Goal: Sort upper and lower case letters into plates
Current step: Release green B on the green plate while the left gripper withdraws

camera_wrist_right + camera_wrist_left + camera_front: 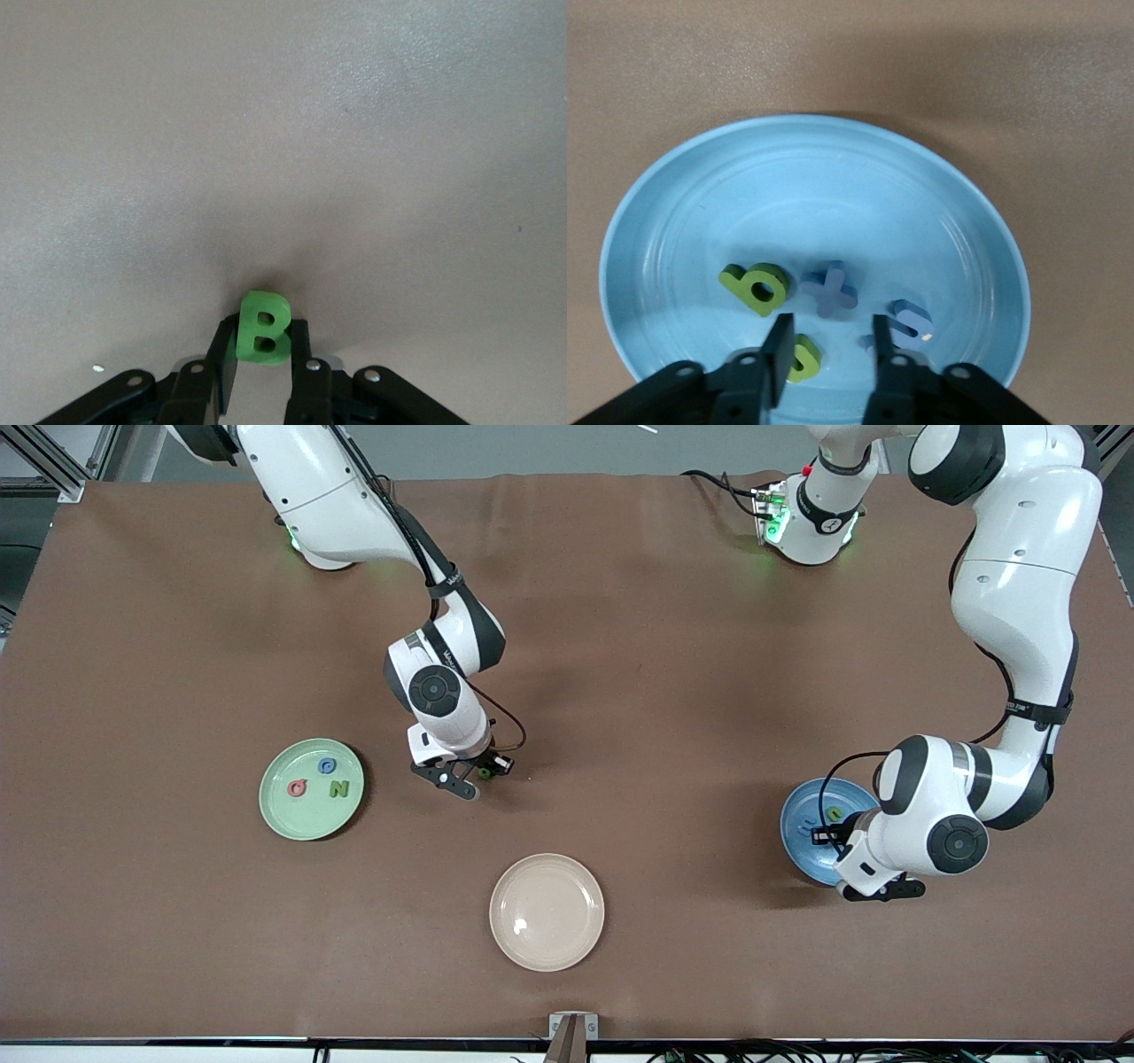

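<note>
On the pale green plate [282,815], toward the right arm's end of the tabletop [664,646], lie three letters: a red one [298,786], a small blue one [327,764] and a green N [339,787]. This plate sits beside the right tool [473,779], which is low over bare tabletop and has its fingers [298,365] clamped together on a bright green letter B [263,328]; the B stands upright between them, just off or at the brown surface.

The cream plate [547,911] lies nearer to the front camera than the right tool, with nothing on it.

The blue plate [833,177] lies toward the left arm's end of the tabletop, directly under the left tool [829,347]. That tool hangs with its fingers over the plate's middle, standing a little apart with nothing between them. In the plate, just ahead of the fingertips, lie four letters: an olive-green b [755,289], a blue x [829,290] beside it, a blue s [909,324] by one fingertip, and a second green letter [804,357] partly hidden by the other fingertip.
</note>
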